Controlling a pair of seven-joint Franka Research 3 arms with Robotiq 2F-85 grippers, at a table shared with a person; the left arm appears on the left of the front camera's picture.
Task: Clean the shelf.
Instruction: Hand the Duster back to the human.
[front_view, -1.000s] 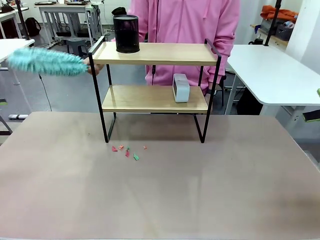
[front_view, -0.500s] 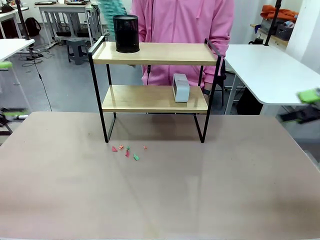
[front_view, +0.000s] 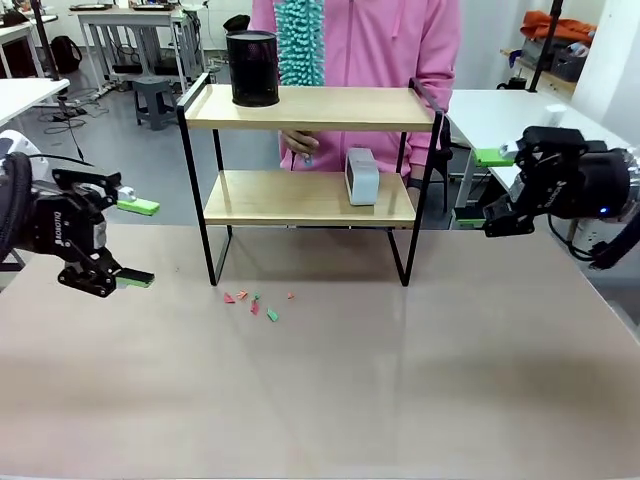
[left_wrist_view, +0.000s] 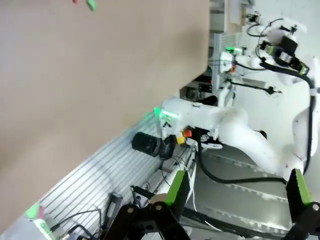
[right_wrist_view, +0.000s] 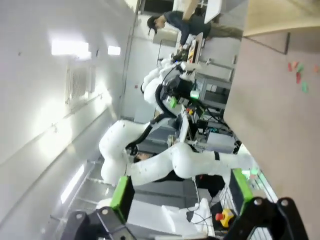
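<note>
Partly behind the shelf (front_view: 310, 107), a person's hand (front_view: 298, 143) holds a duster (front_view: 299, 40).

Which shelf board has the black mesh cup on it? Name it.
The top board. The black mesh cup stands at its left end, while the lower board carries only a small white box toward its right.

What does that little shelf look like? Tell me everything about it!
The shelf is a small two-level rack: two light wooden boards on a thin black metal frame with raised rails at both ends. It stands upright at the far side of the table. A black mesh cup sits on the top board, and a small white box sits on the lower one. Nothing else touches it.
</note>
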